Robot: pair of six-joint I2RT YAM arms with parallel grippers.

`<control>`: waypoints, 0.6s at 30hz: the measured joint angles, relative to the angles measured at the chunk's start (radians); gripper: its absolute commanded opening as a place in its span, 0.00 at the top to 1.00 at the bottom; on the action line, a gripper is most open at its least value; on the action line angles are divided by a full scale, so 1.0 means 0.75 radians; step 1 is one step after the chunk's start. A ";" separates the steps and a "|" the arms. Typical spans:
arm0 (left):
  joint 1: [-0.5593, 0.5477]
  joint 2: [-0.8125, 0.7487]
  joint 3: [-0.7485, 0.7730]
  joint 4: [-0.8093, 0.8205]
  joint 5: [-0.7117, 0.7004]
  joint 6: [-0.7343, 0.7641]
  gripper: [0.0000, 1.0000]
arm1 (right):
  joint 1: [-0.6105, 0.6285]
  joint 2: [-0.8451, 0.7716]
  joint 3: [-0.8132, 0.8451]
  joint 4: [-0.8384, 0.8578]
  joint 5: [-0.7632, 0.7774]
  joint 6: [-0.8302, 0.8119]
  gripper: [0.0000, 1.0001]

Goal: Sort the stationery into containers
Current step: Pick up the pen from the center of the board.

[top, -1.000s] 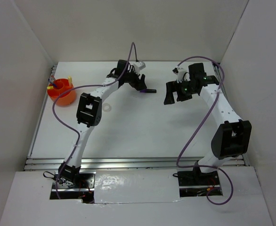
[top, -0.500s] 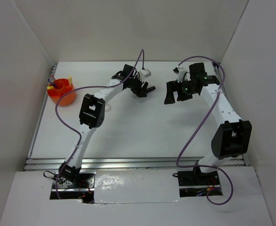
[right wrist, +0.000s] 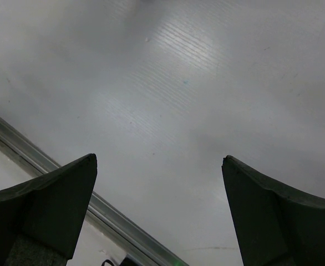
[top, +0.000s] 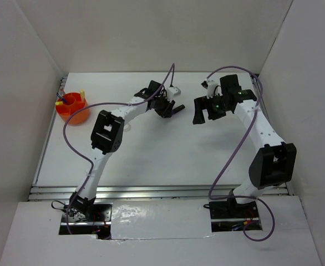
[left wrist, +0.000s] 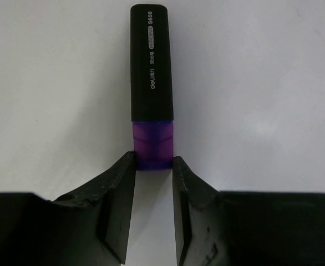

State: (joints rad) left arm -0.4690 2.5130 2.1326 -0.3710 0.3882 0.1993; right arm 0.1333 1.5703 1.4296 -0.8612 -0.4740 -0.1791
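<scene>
My left gripper (left wrist: 153,162) is shut on the purple end of the purple marker (left wrist: 151,83). The marker's black cap points away from the fingers over the white table. In the top view the left gripper (top: 169,107) sits at the back middle, and the marker (top: 178,107) sticks out to its right. The orange-red cup (top: 74,108) stands at the back left with a blue pen and a yellow stick upright in it. My right gripper (top: 207,113) is open and empty, to the right of the marker; its wrist view (right wrist: 160,166) shows only bare table between the fingers.
White walls close in the table on the left, back and right. A metal rail (right wrist: 96,208) runs along the table edge in the right wrist view. Purple cables loop over both arms.
My left wrist has turned and shifted a little to the right, and the marker has swung with it from lying level to pointing up-right. The right arm has barely moved.
</scene>
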 measured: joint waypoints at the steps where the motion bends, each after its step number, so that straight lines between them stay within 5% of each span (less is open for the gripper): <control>1: -0.002 -0.037 -0.068 0.024 0.003 -0.010 0.75 | 0.012 -0.008 -0.007 0.003 0.016 -0.009 0.00; 11: 0.034 -0.423 -0.530 -0.036 0.175 -0.177 0.86 | 0.119 -0.131 -0.111 0.012 0.192 -0.174 0.00; 18: 0.112 -0.760 -0.570 -0.289 0.350 -0.202 0.91 | 0.251 -0.301 -0.177 0.008 0.205 -0.393 0.00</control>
State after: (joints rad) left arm -0.3851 1.9430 1.7050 -0.5877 0.6506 0.0479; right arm 0.3218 1.3445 1.2968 -0.8551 -0.3202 -0.4736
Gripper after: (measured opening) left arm 0.410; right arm 0.999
